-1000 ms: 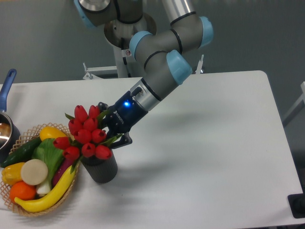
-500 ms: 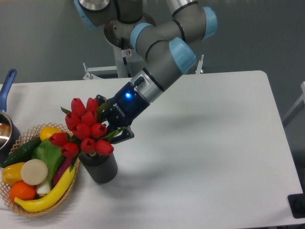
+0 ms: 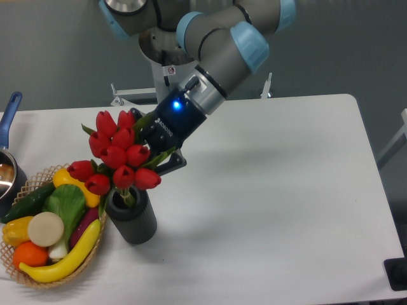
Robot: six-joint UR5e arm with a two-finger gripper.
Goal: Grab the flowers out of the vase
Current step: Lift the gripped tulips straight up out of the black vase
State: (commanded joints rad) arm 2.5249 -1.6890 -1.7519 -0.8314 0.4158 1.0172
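Note:
The flowers, a bunch of red tulip buds with green leaves, hang just above the dark grey ribbed vase. Their green stems still reach down into the vase's mouth. My gripper comes in from the upper right and is shut on the bunch behind the buds. Its fingertips are mostly hidden by leaves and buds. The vase stands upright on the white table, next to the wicker basket.
A wicker basket with a banana, cucumber, orange and other produce sits at the front left, touching the vase's side. A pot with a blue handle stands at the left edge. The arm spans the table's back middle.
The gripper has risen with the flowers in it. The buds have lifted off the vase's rim and the stems are sliding out. The vase has stayed put.

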